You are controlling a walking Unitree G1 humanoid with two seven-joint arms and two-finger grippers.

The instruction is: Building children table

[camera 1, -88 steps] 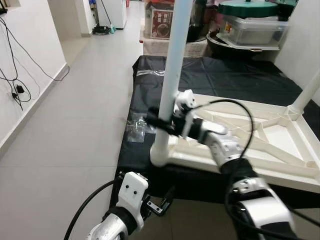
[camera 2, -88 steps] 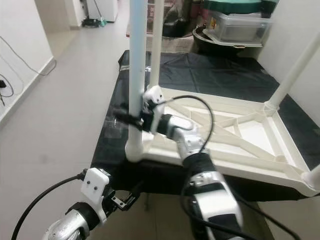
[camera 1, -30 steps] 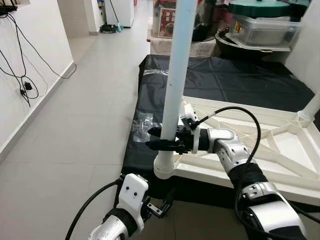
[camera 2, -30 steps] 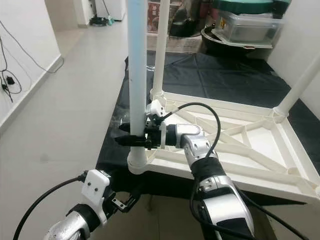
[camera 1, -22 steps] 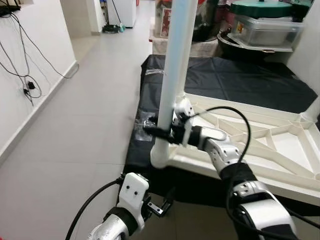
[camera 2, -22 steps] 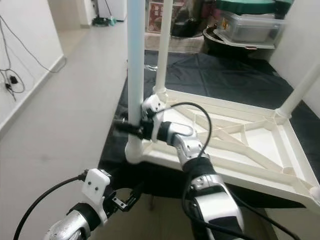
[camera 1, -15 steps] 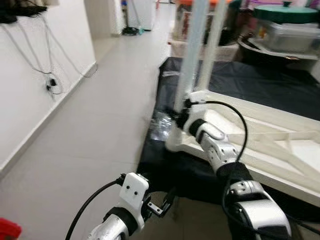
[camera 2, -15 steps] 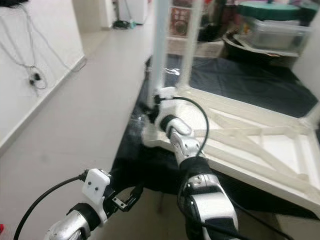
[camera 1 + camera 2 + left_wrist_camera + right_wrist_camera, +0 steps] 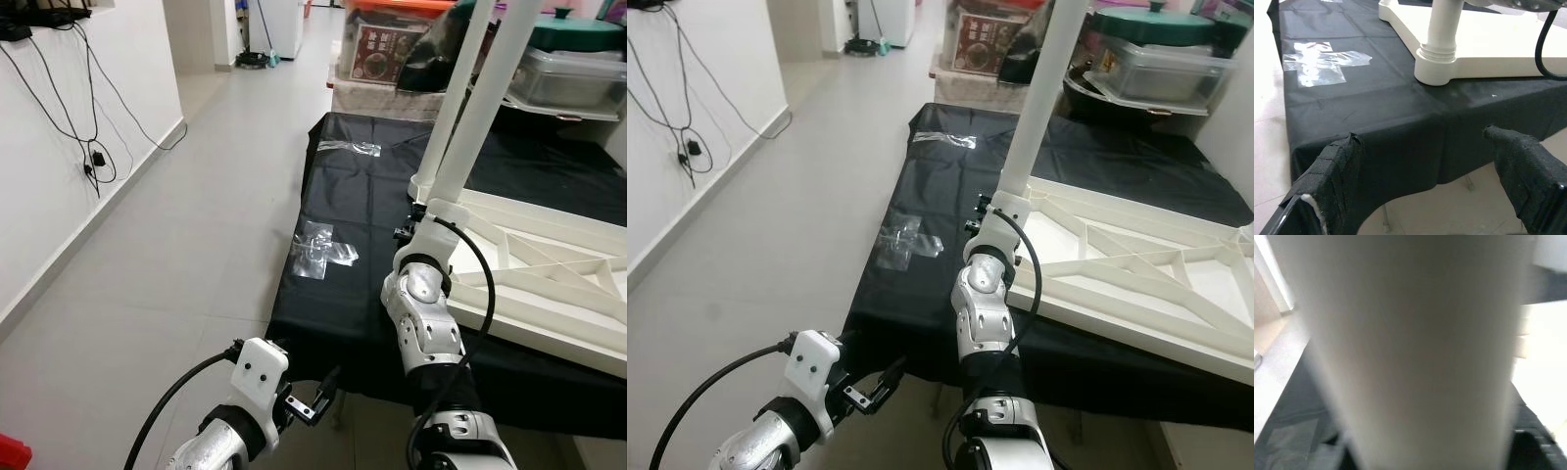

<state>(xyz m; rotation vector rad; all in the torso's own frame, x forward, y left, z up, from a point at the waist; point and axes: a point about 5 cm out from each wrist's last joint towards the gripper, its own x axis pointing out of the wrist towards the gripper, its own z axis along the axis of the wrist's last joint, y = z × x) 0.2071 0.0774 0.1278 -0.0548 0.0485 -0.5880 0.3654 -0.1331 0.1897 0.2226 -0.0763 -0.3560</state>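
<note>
The right arm (image 9: 421, 313) rises nearly straight up from the foot of the head views, its wrist reaching a white leg (image 9: 468, 117) partway up, well above the corner socket of the upturned tabletop (image 9: 549, 284). The right gripper (image 9: 411, 232) sits at the leg; its fingers cannot be made out, though the wrist view has the leg (image 9: 1415, 352) very close. The tabletop lies on a black sheet (image 9: 362, 186) with tape (image 9: 321, 245). The left gripper (image 9: 1430, 181) hangs low, fingers spread, facing the sheet's edge.
</note>
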